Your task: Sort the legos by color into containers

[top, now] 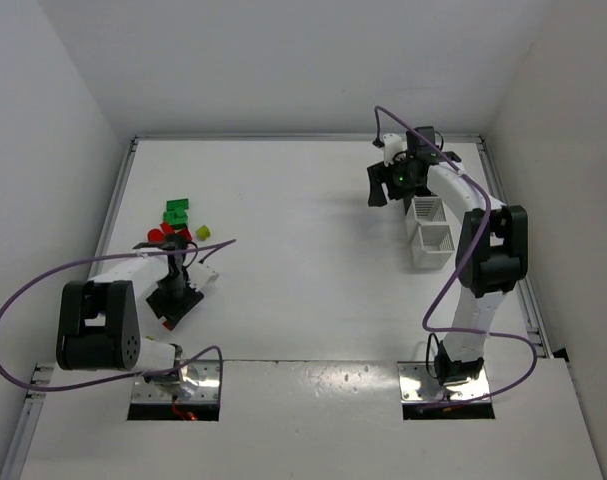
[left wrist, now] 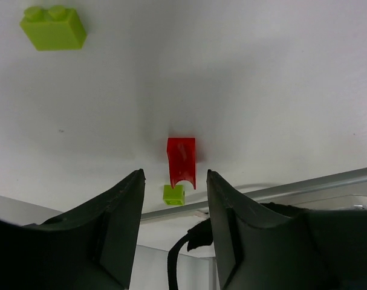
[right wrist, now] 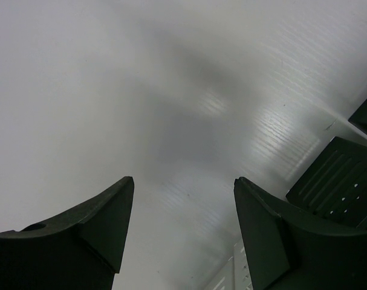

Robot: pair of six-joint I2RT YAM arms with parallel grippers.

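Observation:
A red arched lego (left wrist: 181, 158) lies on the white table just past my left gripper's (left wrist: 175, 176) tips, in line with the gap. A tiny lime lego (left wrist: 173, 194) sits beside it, and a bigger lime brick (left wrist: 52, 27) lies further off. From above, the left gripper (top: 173, 262) hangs in front of the pile of green (top: 175, 213), red (top: 156, 237) and lime legos (top: 202, 231); its jaws are apart and hold nothing. My right gripper (top: 381, 190) is open and empty at the back right, beside two white containers (top: 429, 230). Black containers (right wrist: 334, 181) show at the right wrist view's edge.
A metal rail (top: 113, 215) runs along the table's left edge close to the lego pile, and a black cable (left wrist: 177, 254) shows under the left fingers. A purple cable (top: 43, 280) loops out from the left arm. The right rail (top: 503, 215) passes to the right of the containers.

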